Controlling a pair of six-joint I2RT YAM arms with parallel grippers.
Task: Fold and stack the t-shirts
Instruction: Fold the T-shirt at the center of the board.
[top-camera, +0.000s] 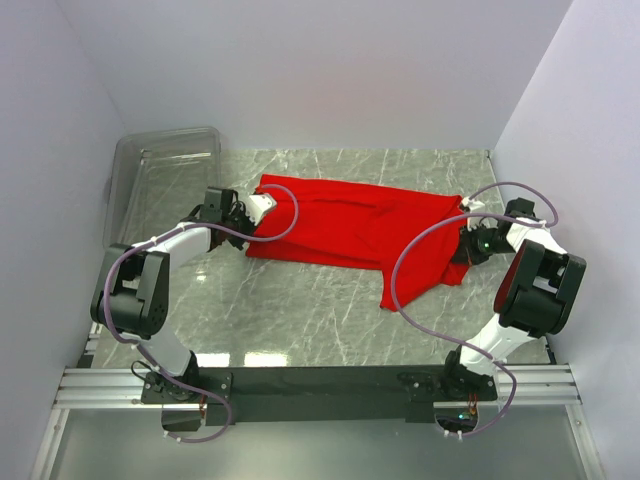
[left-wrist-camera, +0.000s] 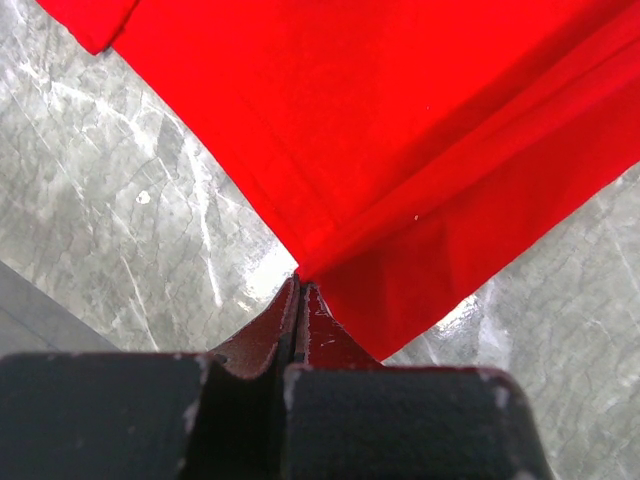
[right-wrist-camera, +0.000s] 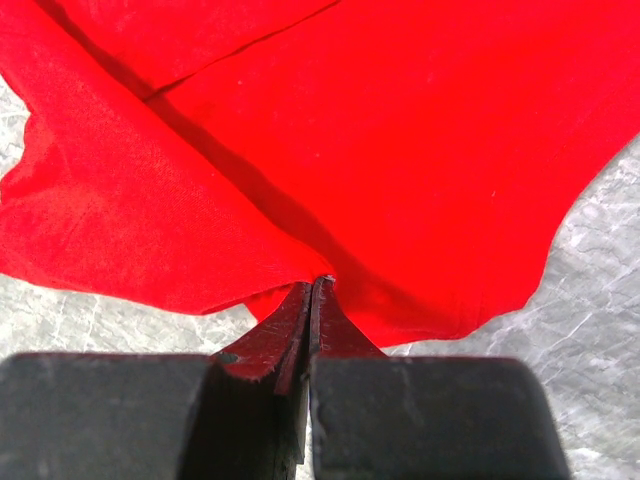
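- The desk (top-camera: 300, 310) is grey and marble-patterned. It lies under both pairs of fingers and shows bare to each side of them in the wrist views.
- The shirt (top-camera: 340, 225) is plain bright red and lies spread on the desk between the two pairs of fingers, reaching from one pair to the other. A flap of it runs toward the near edge, just inward of the right fingers.
- A clear bin (top-camera: 160, 170) stands at the far left of the desk, beyond and outward of the left fingers and apart from the shirt.
- The left arm (top-camera: 165, 250) reaches from its base to the shirt's left end, and the right arm (top-camera: 530, 285) reaches to its right end. A purple cable (top-camera: 400, 270) loops from the right arm over the cloth.
- The left fingers (left-wrist-camera: 299, 295) are pressed together with no gap and pinch the shirt at a corner. A seam or fold runs away from the tips to the upper right, and the cloth fans out ahead of them. Bare desk lies to the left of the tips.
- The right fingers (right-wrist-camera: 314, 290) are also clamped tight and nip the shirt's edge. A dark crease runs from the tips to the upper left. Red cloth fills the view ahead of the tips, with a sleeve-like flap to their left.
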